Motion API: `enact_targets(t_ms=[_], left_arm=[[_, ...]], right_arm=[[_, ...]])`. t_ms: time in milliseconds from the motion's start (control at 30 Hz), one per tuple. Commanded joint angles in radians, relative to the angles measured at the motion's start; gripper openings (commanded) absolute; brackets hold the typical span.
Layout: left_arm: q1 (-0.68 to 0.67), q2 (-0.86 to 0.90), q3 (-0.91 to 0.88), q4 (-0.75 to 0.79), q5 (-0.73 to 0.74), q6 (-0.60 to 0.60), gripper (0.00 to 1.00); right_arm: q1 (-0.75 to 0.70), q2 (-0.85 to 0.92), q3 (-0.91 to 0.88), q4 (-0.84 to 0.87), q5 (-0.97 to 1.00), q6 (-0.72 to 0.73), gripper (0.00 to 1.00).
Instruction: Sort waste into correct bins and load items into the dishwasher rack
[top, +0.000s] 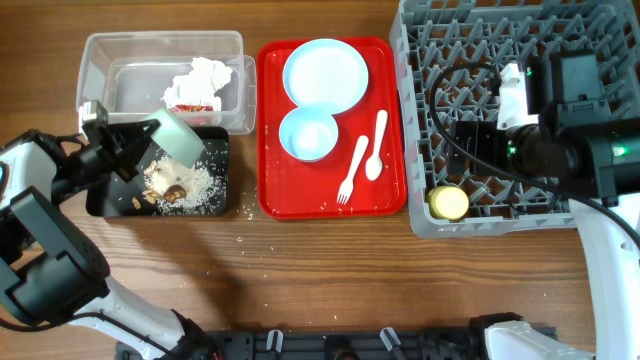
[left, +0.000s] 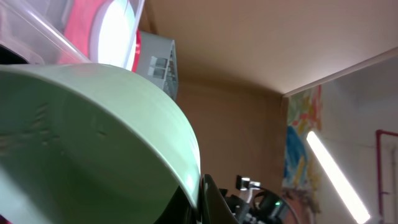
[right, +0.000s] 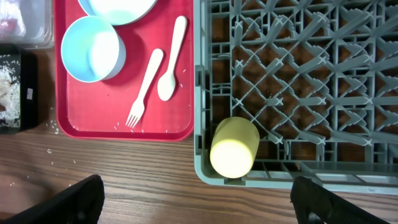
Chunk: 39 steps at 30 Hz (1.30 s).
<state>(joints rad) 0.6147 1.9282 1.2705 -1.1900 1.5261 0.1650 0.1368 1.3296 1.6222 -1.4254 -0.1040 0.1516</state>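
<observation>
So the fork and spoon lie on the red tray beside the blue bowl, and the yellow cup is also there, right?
No. The yellow cup is not on the red tray; it sits in the grey rack, in a corner next to the tray, as the right wrist view shows. The fork and spoon do lie on the tray beside the blue bowl.

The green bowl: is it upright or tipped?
Tipped. The left gripper holds the bowl tilted over the black tub, where rice scraps lie.

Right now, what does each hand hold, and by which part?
Left hand holds the pale green bowl by its rim; right hand is open, empty.
</observation>
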Motion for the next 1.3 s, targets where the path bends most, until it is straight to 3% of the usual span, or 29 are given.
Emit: enact_targets(t_ms=[0, 200, 333, 433, 600, 633, 733, 800, 1033, 1133, 1267], left_arm=[[0.006, 0.006, -0.003, -0.011, 0.051, -0.042, 0.04], [0.003, -0.002, -0.003, -0.076, 0.035, -0.014, 0.04], [0.007, -0.005, -0.003, -0.047, -0.134, -0.022, 0.04], [-0.004, -0.011, -0.003, -0.165, -0.091, 0.084, 0.04], [-0.105, -0.153, 0.104, -0.164, -0.193, 0.092, 0.04], [-0.142, -0.198, 0.14, -0.163, -0.249, 0.084, 0.04], [-0.333, -0.338, 0.191, -0.026, -0.556, -0.15, 0.04], [-0.489, -0.374, 0.191, 0.027, -0.701, -0.238, 0.04], [-1.126, -0.225, 0.187, 0.121, -1.361, -0.586, 0.04], [-1.282, -0.069, 0.187, 0.153, -1.505, -0.686, 0.04], [-1.313, 0.032, 0.187, 0.19, -1.527, -0.705, 0.04]], right_arm=[[0.002, 0.009, 0.006, -0.001, 0.01, -0.02, 0.98], [0.002, 0.009, 0.006, -0.004, 0.01, -0.021, 0.98], [0.002, 0.009, 0.006, -0.005, 0.01, -0.021, 0.98], [0.002, 0.009, 0.006, -0.008, 0.01, -0.021, 0.98], [0.002, 0.009, 0.006, -0.008, 0.01, -0.022, 0.98], [0.002, 0.009, 0.006, -0.008, 0.01, -0.022, 0.98], [0.002, 0.009, 0.006, -0.008, 0.01, -0.021, 0.98], [0.002, 0.009, 0.006, -0.007, 0.01, -0.021, 0.98], [0.002, 0.009, 0.006, 0.0, 0.01, -0.038, 0.98], [0.001, 0.009, 0.006, 0.005, 0.01, -0.04, 0.98], [0.002, 0.009, 0.006, 0.023, 0.009, -0.044, 0.98]])
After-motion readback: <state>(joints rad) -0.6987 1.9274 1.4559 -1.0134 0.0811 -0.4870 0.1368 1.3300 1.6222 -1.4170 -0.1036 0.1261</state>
